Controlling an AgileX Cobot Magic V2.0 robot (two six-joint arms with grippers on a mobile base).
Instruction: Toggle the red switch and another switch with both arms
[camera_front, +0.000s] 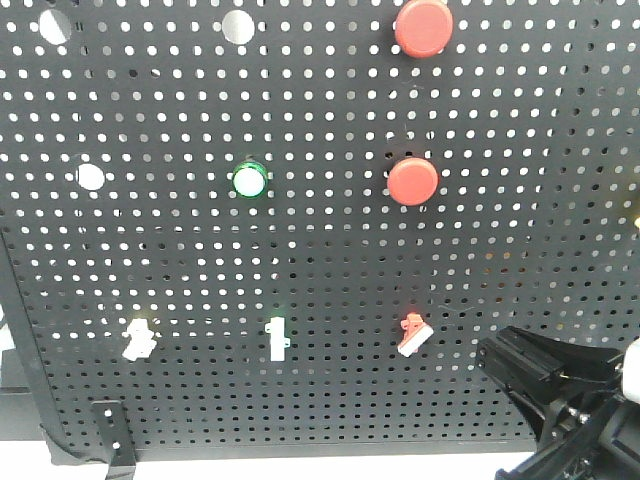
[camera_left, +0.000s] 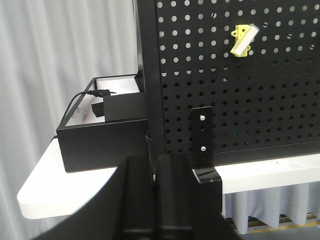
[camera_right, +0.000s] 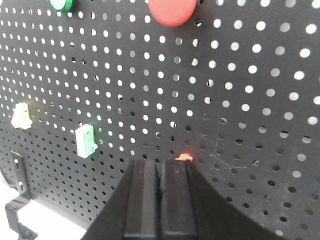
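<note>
Black pegboard (camera_front: 300, 330) bg; red switch (camera_front: 411, 335) sits just above right gripper (camera_right: 160, 200), fingers pressed together. Left gripper (camera_left: 157, 200) also closed, well below yellow switch (camera_left: 244, 41).

White table (camera_left: 75, 192) is carrying the black pegboard (camera_left: 250, 100), standing upright near its edge on a black bracket foot (camera_left: 204, 150). Open black box (camera_left: 100, 135) is sitting just left of the board, touching it, with a black cable (camera_left: 80, 97) trailing into it.
</note>
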